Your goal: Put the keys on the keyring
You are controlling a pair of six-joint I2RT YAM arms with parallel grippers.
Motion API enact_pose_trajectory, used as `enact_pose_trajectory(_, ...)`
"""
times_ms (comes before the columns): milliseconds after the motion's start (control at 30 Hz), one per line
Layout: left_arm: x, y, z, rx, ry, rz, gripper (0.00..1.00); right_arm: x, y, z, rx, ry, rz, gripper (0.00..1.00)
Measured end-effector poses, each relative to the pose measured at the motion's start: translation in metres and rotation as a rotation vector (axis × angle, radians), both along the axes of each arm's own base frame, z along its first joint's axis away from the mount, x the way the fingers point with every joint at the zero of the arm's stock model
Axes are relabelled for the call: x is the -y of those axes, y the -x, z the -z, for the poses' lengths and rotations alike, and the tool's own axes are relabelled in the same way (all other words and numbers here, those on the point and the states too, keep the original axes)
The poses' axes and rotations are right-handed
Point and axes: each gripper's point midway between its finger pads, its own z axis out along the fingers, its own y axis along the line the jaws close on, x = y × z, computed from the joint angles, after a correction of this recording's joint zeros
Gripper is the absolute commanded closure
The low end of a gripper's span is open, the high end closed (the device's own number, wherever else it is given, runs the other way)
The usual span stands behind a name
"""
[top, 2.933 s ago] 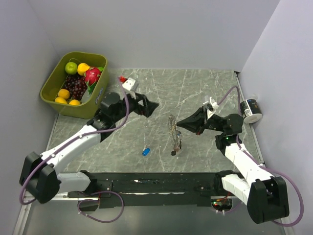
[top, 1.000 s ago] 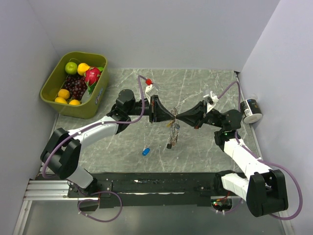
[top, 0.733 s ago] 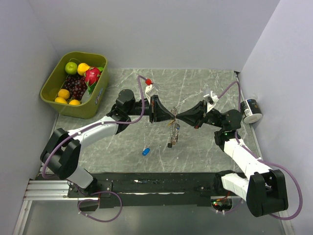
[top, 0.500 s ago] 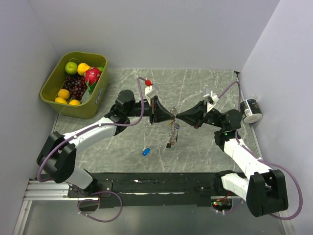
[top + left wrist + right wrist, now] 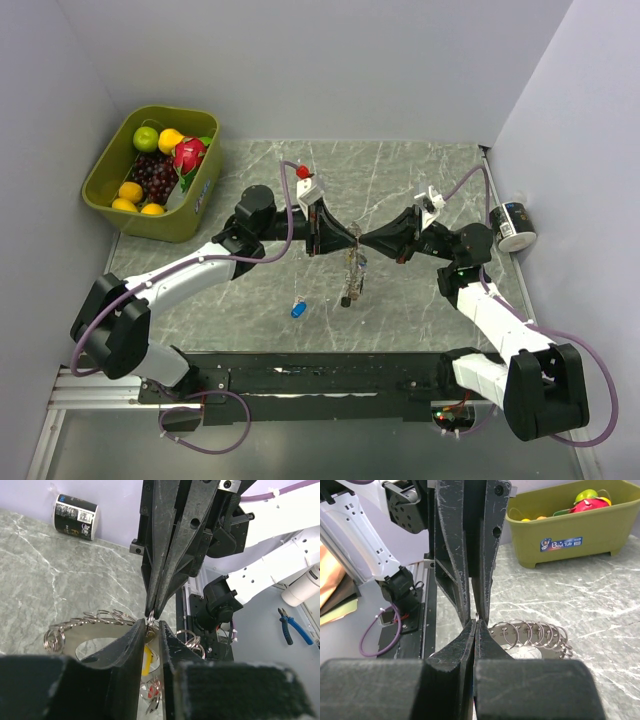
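One keyring [image 5: 350,275] — long axis hanging downward.

From the top we look down from above and behind the robot, far enough to take in the whole table [image 5: 430,180]. On the left wrist we sit close behind the left gripper [image 5: 151,626], facing the right arm [image 5: 280,570]; on the right wrist, close behind the right gripper [image 5: 476,622], facing the left arm [image 5: 355,530] and the green tub [image 5: 570,535]. All three share the keyring [image 5: 540,630] where the two grippers meet.
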Motion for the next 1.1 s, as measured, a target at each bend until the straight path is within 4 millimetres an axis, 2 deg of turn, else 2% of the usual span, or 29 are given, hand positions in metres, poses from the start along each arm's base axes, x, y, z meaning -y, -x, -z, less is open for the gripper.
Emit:
enact_pose_trajectory(100, 0.0008, 0.0012, 0.0006, 0.004, -0.002, 0.003, 0.7, 0.0, 0.0001, 0.0003, 0.0, 0.001, -0.001, 1.0)
enact_pose_trajectory(200, 0.0011, 0.0015, 0.0017, 0.002, -0.006, 0.003, 0.73, 0.0, 0.0, 0.0004, -0.001, 0.001, -0.001, 1.0)
enact_pose_trajectory(400, 0.0012, 0.0, 0.006, 0.007, -0.021, -0.007, 0.71, 0.0, 0.0005, -0.0001, 0.0, 0.001, -0.001, 1.0)
enact_pose_trajectory(467, 0.0012, -0.0006, 0.0063, 0.006, -0.022, -0.01, 0.74, 0.0, 0.0005, -0.0001, 0.0, 0.001, -0.001, 1.0)
enact_pose_trajectory(567, 0.0013, -0.0007, 0.006, 0.006, -0.021, -0.012, 0.9, 0.0, 0.0007, -0.0002, -0.002, 0.0, -0.002, 1.0)
enact_pose_trajectory(600, 0.0014, -0.0008, 0.0049, 0.007, -0.017, -0.012, 0.99, -0.0001, 0.0014, 0.0001, -0.003, 0.002, -0.006, 1.0)
enact_pose_trajectory(1033, -0.0023, 0.0011, -0.0001, 0.041, 0.01, -0.043, 0.99, -0.0012, 0.0035, -0.0018, -0.001, -0.003, -0.012, 1.0)
enact_pose_trajectory(1100, -0.0031, 0.0019, -0.0016, 0.049, 0.011, -0.049, 0.93, -0.0015, 0.0046, -0.004, 0.006, -0.008, -0.015, 1.0)
